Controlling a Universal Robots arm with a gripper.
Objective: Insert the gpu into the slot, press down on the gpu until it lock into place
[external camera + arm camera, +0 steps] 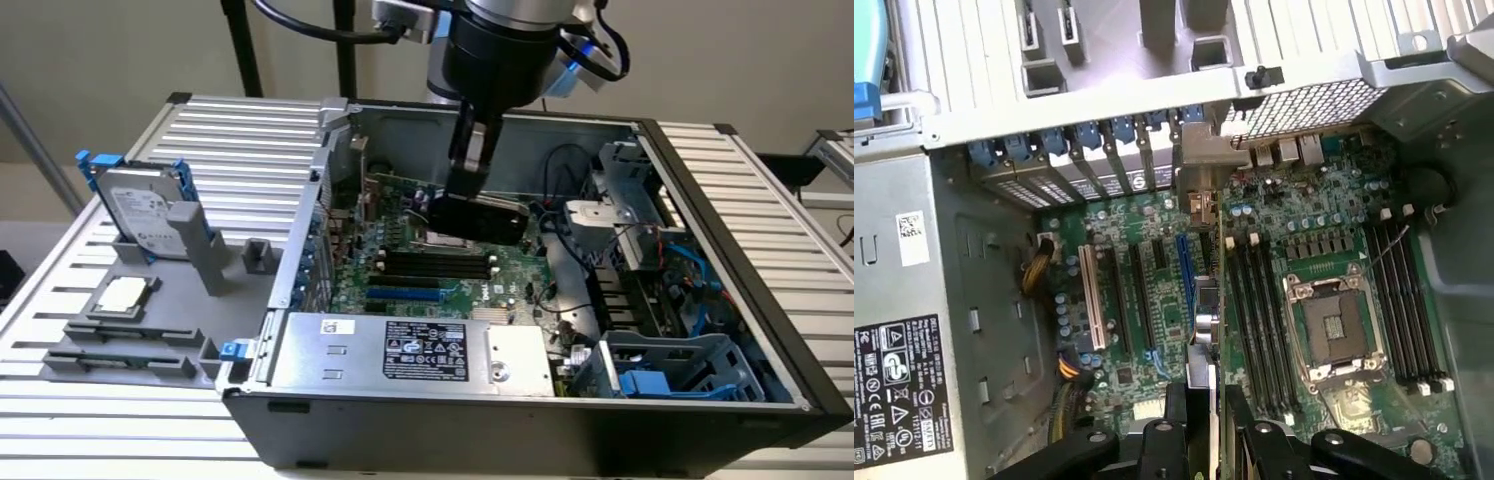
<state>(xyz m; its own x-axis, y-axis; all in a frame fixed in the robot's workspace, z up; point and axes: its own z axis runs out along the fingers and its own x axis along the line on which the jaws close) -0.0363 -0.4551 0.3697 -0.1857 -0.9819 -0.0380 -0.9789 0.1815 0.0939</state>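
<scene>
Centre of the exterior view, I see the gripper [461,205], jaws pinching the gpu [491,222] over the motherboard [461,285]; the wrist view shows the card edge-on alongside the slot [1182,272].

The case [534,430] is matt dark-grey sheet metal outside, and a paler, dull bare metal inside. The power supply [400,350] is light brushed metal with a glossy black printed label. The board [1154,330] is green, lacquered and faintly shiny. The slot [1181,275] is smooth bright-blue plastic. The gpu [491,220] looks like matt black plastic. The gripper [1206,410] is black and slightly glossy. The surface [227,130] is ribbed pale metal with a satin sheen. The drive [140,210] has a silvery metal face and blue plastic brackets.
</scene>
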